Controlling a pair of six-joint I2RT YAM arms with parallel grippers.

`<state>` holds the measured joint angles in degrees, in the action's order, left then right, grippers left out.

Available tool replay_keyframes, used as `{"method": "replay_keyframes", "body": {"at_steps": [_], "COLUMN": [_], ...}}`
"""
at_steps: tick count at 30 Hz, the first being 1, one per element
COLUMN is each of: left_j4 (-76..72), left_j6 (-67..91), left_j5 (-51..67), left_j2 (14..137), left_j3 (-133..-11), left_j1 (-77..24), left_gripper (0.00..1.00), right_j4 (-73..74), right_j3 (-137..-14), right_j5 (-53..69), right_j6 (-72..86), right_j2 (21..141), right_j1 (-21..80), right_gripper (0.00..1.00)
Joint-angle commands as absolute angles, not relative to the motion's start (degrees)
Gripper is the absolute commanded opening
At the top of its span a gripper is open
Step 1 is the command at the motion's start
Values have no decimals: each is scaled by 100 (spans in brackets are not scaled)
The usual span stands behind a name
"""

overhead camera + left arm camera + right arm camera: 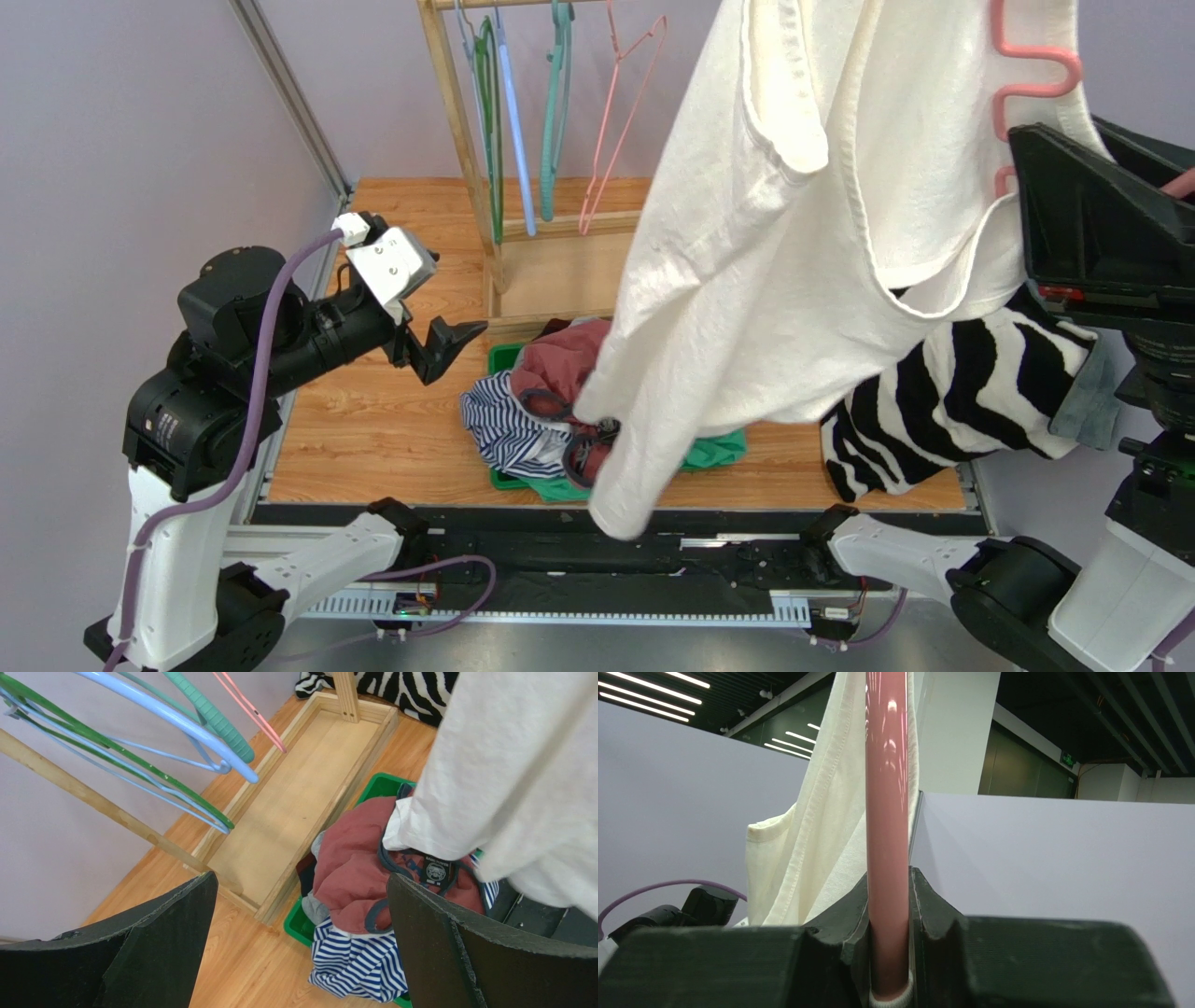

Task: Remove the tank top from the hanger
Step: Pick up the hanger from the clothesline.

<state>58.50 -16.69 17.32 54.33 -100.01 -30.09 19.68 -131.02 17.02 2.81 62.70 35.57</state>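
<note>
Tank top [786, 238] over clothes pile [554, 367], rack [452, 112] behind

Walls: pale lilac panels [140, 126] are seen along the left and far sides of the bench.
Bench: a warm wooden bench top [379, 434] is edged at the near side by a dark rail [758, 521].
Furniture: a light wooden rack [456, 126] is stood at the far side, its base frame [295, 805] built as a shallow tray.
Light: strip lights [647, 689] are mounted on a dark ceiling [1088, 707]; a green sign [1066, 759] is lit far off.
</note>
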Motion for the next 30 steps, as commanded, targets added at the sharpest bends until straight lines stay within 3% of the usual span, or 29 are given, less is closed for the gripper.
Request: {"method": "replay_keyframes", "body": {"at_steps": [1, 16, 22, 30], "left_j4": [5757, 5774, 5774, 5932], "left_j6": [-1564, -1573, -1608, -1880], "left_j5": [1820, 1898, 1890, 1837], "left_j2": [5344, 5159, 5089, 4948], "left_j3": [-9993, -9905, -9861, -9695], "left_j1": [-2953, -2857, -2830, -2830], "left_gripper": [99, 99, 99, 99], "right_j4": [1836, 1829, 1758, 2187], "right_j3": [-12657, -13307, -12395, -10179], "right_j5": [1389, 1380, 1722, 2363], "right_j6": [150, 184, 483, 571], "right_j2": [6311, 7137, 6787, 5881], "right_j1": [3577, 3577, 3586, 3586], "right_gripper": [0, 0, 0, 0]}}
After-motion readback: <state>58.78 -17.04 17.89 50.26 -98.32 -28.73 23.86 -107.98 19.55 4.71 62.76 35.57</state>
